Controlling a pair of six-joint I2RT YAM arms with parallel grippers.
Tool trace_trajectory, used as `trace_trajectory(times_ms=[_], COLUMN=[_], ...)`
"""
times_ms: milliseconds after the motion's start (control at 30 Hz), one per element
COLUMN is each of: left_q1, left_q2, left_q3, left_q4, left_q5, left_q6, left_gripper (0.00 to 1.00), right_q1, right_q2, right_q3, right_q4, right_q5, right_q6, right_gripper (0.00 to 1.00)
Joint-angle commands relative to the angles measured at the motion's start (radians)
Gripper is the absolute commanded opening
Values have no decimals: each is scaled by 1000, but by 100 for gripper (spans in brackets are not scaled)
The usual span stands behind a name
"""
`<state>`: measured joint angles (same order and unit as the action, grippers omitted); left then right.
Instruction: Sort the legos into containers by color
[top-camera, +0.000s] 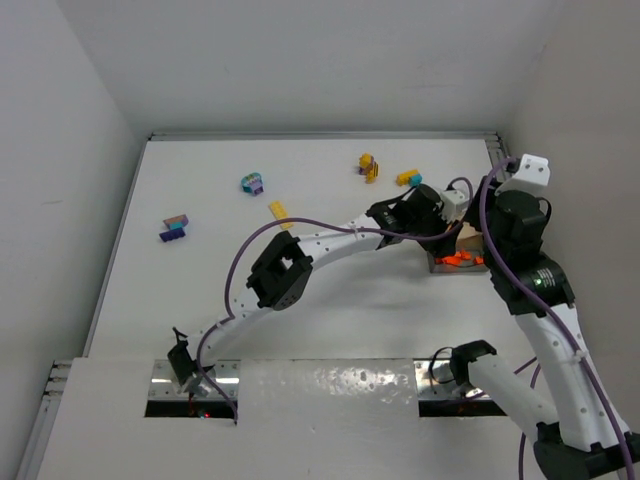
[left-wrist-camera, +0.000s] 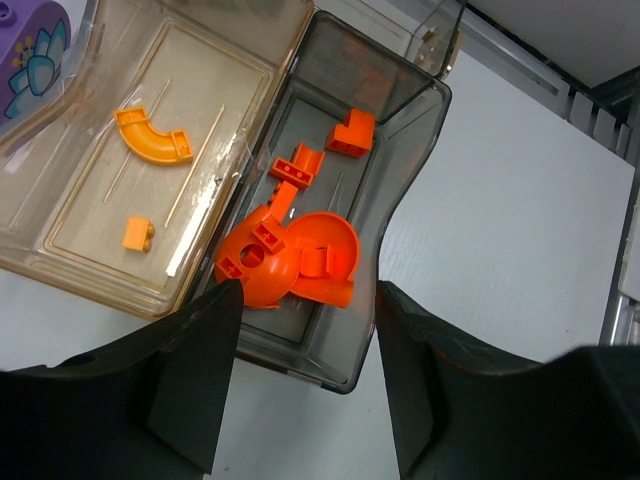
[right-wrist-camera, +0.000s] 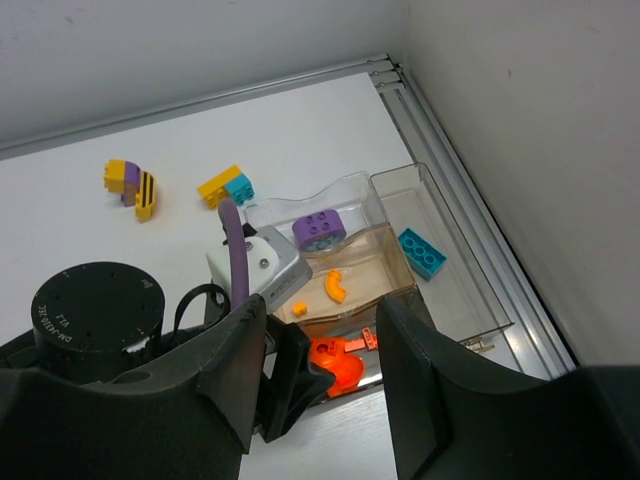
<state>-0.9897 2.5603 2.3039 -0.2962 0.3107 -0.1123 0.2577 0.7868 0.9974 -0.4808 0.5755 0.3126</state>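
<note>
Several orange legos (left-wrist-camera: 290, 265) lie in the dark compartment of the containers (left-wrist-camera: 400, 200), right under the left claw (left-wrist-camera: 305, 375), whose jaws stand apart and empty. The right claw (right-wrist-camera: 320, 385) hovers over the box, parted too, holding nothing. Loose clumps (top-camera: 174, 229) wait well apart on the desk (top-camera: 200, 290). They look light, hard and slick; pinch across flat sides. The box sits near the right wall; the left side is roomier.

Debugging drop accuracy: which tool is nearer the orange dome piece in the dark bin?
Left. The left tool hangs open just above the orange dome piece; the right tool sits higher and farther back, also over the bin.
</note>
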Motion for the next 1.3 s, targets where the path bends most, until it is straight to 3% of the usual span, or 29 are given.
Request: trace_trajectory(times_ms=[0,100,267,367,467,667,800,933,967,1133,1267], left_q1=[-20,-10,29,92,153,178,235,452,555,807,1038], left_q2=[-43,-55,-133,-245,-402,-606,-704,-833,-854,-962,-985], left_q3=[37,49,35,-108,-284,-402,-591,-719,-730,-742,-759], left_q4=[17,-17,-167,-236,-219,-279,-316,-365,-374,-402,-420], left_q5=[7,1,-33,-90,-90,-180,-268,-211,-211,-367,-407], left_q6=[26,31,167,290,344,428,406,260,250,270,243], left_gripper=[54,49,28,17,17,21,22,22,22,24,29], right_q1=[6,5,6,6,6,5,6,6,6,6,8], right_q2=[26,41,81,115,150,224,293,357,368,439,482], right_q3=[41,66,128,148,147,136,187,221,221,178,153], right_q4=[47,51,79,134,178,284,308,300,295,311,318], right_q5=[-20,-32,-57,-85,-120,-183,-253,-324,-338,-434,-473], right_q6=[-12,-13,-9,-9,-9,14,13,0,-1,28,54], right_gripper=[48,48,49,49,48,49,50,52,53,52,48])
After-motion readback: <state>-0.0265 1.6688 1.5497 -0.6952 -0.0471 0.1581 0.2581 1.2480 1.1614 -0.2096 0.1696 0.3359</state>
